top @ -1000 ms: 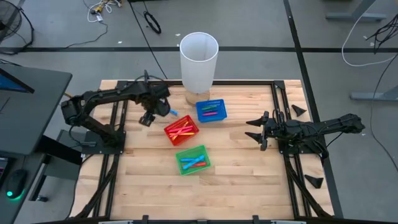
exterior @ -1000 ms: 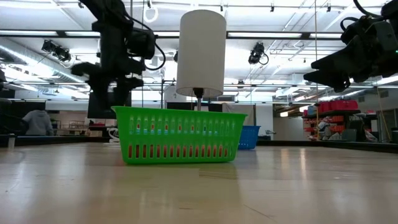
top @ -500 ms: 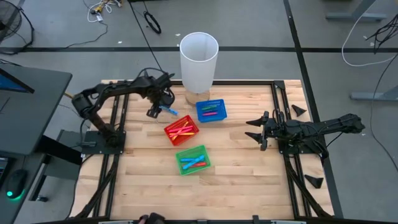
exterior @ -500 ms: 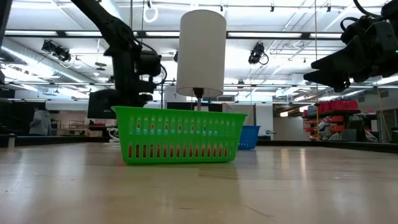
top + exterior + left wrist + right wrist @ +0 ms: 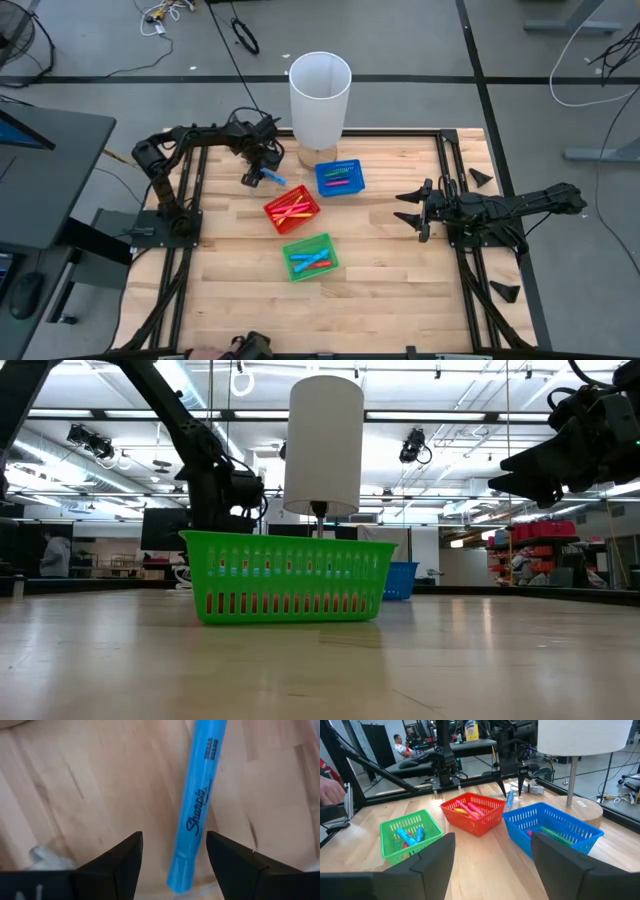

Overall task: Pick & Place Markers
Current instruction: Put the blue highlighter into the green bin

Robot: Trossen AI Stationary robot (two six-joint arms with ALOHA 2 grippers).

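Two fingers of my left gripper (image 5: 172, 857) stand apart with the blue marker (image 5: 196, 810) lying on the bare wood between them, neither finger touching it; the print on its barrel is readable in the left wrist view. In the high view the left gripper (image 5: 254, 175) sits upper left of centre and the blue marker (image 5: 272, 178) shows just to its right, close to the upper left corner of the red basket (image 5: 292, 209). The red basket holds several pink and yellow markers; the blue basket (image 5: 339, 177), up and to the right of it, holds a few green and red ones; the green basket (image 5: 310, 256), below the red one, holds two blue ones and a red one. The white lamp (image 5: 320, 98) stands on its round wooden base at the top centre of the table (image 5: 380, 290), just above the blue basket. My right gripper (image 5: 414, 208) waits at the right of the frame, jaws spread wide, nothing in them, well apart from the baskets. In the right wrist view a person (image 5: 401, 744) sits in the room at the upper left.
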